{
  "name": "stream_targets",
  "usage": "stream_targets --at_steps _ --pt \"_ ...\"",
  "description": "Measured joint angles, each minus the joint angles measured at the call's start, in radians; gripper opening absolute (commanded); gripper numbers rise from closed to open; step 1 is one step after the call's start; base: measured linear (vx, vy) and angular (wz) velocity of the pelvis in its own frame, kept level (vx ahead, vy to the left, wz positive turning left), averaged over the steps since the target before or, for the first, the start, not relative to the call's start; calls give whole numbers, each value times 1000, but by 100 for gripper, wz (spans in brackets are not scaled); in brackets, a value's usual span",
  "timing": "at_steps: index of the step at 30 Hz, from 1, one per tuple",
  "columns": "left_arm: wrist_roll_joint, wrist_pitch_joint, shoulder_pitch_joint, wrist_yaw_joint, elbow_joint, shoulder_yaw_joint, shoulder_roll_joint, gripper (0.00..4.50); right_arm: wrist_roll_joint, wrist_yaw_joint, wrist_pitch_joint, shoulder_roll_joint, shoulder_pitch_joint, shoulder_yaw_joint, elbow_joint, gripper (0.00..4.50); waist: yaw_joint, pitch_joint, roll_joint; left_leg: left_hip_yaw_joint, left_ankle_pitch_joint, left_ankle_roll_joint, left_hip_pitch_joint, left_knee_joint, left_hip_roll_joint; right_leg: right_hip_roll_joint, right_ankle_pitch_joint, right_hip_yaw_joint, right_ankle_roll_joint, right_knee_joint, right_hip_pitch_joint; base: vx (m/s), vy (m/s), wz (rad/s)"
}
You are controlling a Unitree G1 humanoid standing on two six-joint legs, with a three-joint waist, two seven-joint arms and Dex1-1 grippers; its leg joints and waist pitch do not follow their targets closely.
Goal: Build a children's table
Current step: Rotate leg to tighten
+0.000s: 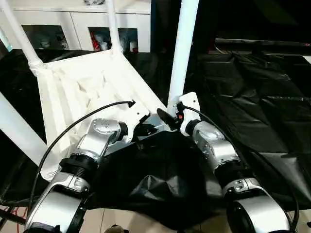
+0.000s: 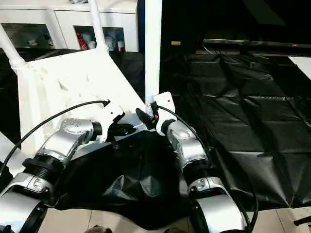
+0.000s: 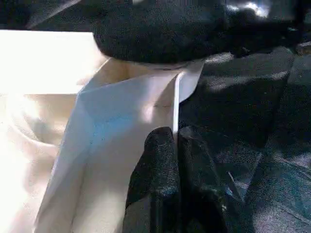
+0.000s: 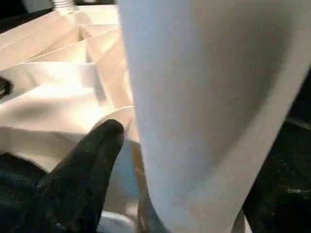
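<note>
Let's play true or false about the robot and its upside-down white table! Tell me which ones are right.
1. The table top lies with its ribbed underside up. True.
2. The sheet under the table is red. False: it is black.
3. The left gripper has its jaws shut. True.
4. No legs stand in the table yet. False: several do, one leg right by the right gripper.
5. A white cabinet stands behind. True.

Children's table (image 1: pixel 73 92): white plastic, smooth, ribbed underside. Legs (image 1: pixel 183 48): smooth white plastic tubes. Sheet (image 1: pixel 252 97): black, glossy, creased plastic film. Forearms (image 1: pixel 216 145): brushed silver metal.
</note>
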Motion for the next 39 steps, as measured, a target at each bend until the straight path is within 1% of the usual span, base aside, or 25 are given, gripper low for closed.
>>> stream_targets --at_steps 1,5,6,9,14,15,16,17,20,22,23,24,27,29,31,35,39 --pt "0 -4 3 -11 -2 0 4 0 0 24 0 -11 2 8 -4 351 1 0 0 0 0 0 0 0 0 0 0 0 0 0 0 0 0 0" --pt "-12 -31 44 -110 -52 -3 55 0 9 241 11 -96 31 65 -63 351 7 0 0 0 0 0 0 0 0 0 0 0 0 0 0 0 0 0" --pt "-16 -39 54 -138 -62 -7 67 0 19 292 18 -111 38 76 -73 351 12 0 0 0 0 0 0 0 0 0 0 0 0 0 0 0 0 0" --pt "-32 -62 81 -224 -100 -26 106 0 27 418 23 -157 53 112 -102 351 19 0 0 0 0 0 -1 0 0 0 0 0 0 0 0 0 0 0" --pt "-49 -86 111 -321 -138 -40 152 0 33 565 22 -213 73 158 -143 351 33 1 -1 0 0 0 -2 2 1 0 0 0 0 0 1 0 0 0" --pt "-50 -88 118 -340 -148 -41 159 0 33 591 22 -227 82 169 -158 335 37 1 -1 0 0 0 -2 2 1 0 0 0 0 0 1 0 0 0" --pt "-51 -88 123 -353 -156 -42 163 0 33 607 22 -235 88 175 -165 335 39 1 -2 0 0 0 -2 2 1 0 0 0 0 0 1 0 0 0" --pt "-53 -88 124 -364 -158 -44 166 0 33 618 22 -239 90 177 -167 335 40 1 -2 0 0 0 -2 2 1 0 0 0 0 0 1 0 0 0" --pt "-64 -88 131 -385 -168 -49 178 0 35 653 32 -253 91 184 -180 300 41 1 -2 0 0 0 -2 3 1 0 0 0 0 0 1 0 0 0" --pt "-69 -88 136 -396 -173 -50 185 0 38 672 42 -266 91 184 -183 296 41 1 -2 0 0 0 -2 3 1 0 0 0 0 0 1 0 0 0" --pt "-69 -88 137 -398 -173 -50 186 0 41 677 45 -269 91 184 -186 282 41 1 -2 0 0 0 -2 3 1 0 0 0 0 0 1 0 0 0" --pt "-69 -88 137 -401 -175 -50 187 0 43 684 47 -272 91 184 -190 258 41 1 -2 0 0 0 -2 3 1 0 0 0 0 0 1 0 0 0" --pt "-69 -88 139 -407 -177 -49 189 0 53 695 54 -275 93 184 -209 248 41 1 -2 0 0 0 -2 3 1 0 0 -1 0 0 1 0 0 0" --pt "-70 -88 139 -408 -178 -49 189 0 59 696 60 -275 94 184 -213 227 41 1 -2 0 0 0 -2 3 1 0 0 -1 0 0 1 0 0 0" --pt "-71 -85 142 -410 -182 -49 187 0 62 695 64 -274 104 183 -222 215 41 1 -2 0 0 0 -2 3 1 0 0 -1 0 0 1 0 0 0" --pt "-69 -73 142 -378 -183 -48 166 0 63 669 79 -261 127 170 -247 208 44 0 -3 0 0 0 -1 4 1 -1 0 0 0 0 2 0 0 0" --pt "-51 -47 116 -302 -152 -46 130 0 56 561 96 -236 132 137 -235 206 36 0 -3 0 0 0 1 4 0 -1 -2 1 3 2 3 0 0 0"
